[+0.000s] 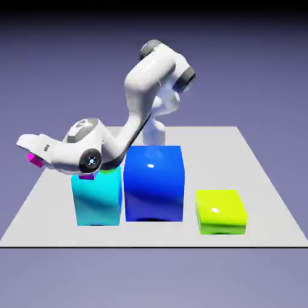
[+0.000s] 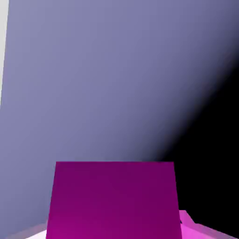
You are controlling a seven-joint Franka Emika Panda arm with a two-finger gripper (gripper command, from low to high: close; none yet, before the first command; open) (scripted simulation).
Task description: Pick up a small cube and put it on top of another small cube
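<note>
Looking at the exterior view, you find the white arm (image 1: 141, 102) bent down from its base at twelve o'clock on the grey table (image 1: 252, 180) and stretched out toward nine o'clock, so the hand hangs over the table's edge on that side. The gripper (image 1: 31, 157) sits at the far tip of the hand, and a small magenta cube (image 1: 34, 159) shows there, pinched between the jaws and raised off the table. In the hand view the same magenta cube (image 2: 113, 198) fills the lower middle, large and close, hiding the finger tips; behind it you see only the violet backdrop fading to black at four o'clock and a thin pale strip along the edge at nine o'clock. A second magenta cube (image 1: 87, 175) peeks out under the forearm, resting on top of the big cyan block (image 1: 96, 201), mostly covered by the arm. Just beside the cyan block, at its three o'clock, stands the taller blue block (image 1: 154, 183); whether they touch you cannot tell. Farther toward three o'clock, apart from both, sits the lower yellow-green block (image 1: 221, 210).
</note>
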